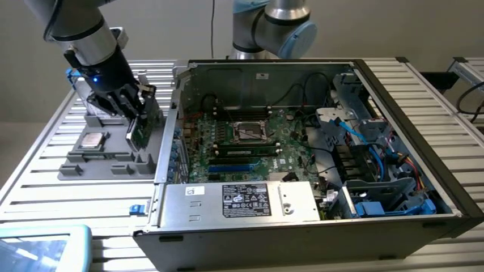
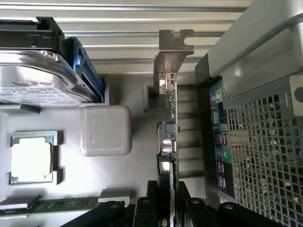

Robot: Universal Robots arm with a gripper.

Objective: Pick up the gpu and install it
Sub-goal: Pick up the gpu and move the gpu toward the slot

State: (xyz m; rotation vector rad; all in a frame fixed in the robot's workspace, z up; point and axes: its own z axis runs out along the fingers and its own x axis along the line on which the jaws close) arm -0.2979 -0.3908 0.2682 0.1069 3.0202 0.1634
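Tool (image 2: 166, 190) grips gpu (image 2: 167, 137) edge-on, perhaps just clear of grey tray (image 2: 120, 176).

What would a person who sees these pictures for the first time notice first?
The large open computer case in the middle, with its green motherboard exposed, draws the eye first. At the exterior view's left, the arm's pincer grips the gpu on edge at a gray tray that carries a processor chip.

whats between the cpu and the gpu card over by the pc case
A gray square block on the tray stands between the cpu and the gpu; the wrist view shows it.
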